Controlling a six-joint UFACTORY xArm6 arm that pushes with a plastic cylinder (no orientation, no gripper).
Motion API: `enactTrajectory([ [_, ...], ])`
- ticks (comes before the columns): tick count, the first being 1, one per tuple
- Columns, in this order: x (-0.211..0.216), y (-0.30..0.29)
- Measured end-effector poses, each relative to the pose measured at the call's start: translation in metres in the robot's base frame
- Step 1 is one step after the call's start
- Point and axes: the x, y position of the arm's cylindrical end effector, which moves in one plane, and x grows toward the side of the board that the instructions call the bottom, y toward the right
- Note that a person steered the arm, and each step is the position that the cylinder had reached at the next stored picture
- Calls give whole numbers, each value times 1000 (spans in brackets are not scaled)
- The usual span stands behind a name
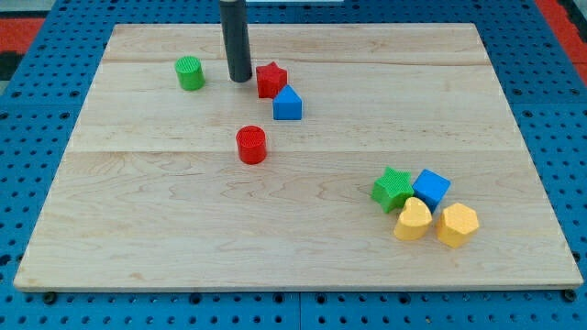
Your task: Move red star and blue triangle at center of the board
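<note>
**Inspection: Push Stage, Red Star and Blue Triangle**

The rod carried no grasping tool, so there was nothing to report as released or clenched; it ended in my tip (240, 80), which rested on the wooden worktop (303, 247) near the view's top, just to the left of the red star (271, 80). Contact between them could not be confirmed. The blue triangle (287, 104) sat touching the star on its lower right. Both lay above and left of the board's centre.

A green cylinder (191, 72) stood left of my tip. A red cylinder (251, 145) stood below the pair. 4 blocks clustered at lower right: green star (393, 189), blue cube (431, 188), yellow heart (414, 220) and yellow hexagon (457, 225).

Judgement: the pushing step appeared to be in hand. The next move called for a push toward lower right, keeping both blocks together and clear of the red cylinder.
</note>
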Motion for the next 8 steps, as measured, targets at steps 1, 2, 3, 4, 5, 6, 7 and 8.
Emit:
enactTrajectory([
  [1, -10, 19],
  [2, 5, 73],
  [3, 24, 111],
  [4, 22, 112],
  [5, -37, 116],
  [6, -30, 108],
  [7, -22, 86],
  [8, -18, 54],
])
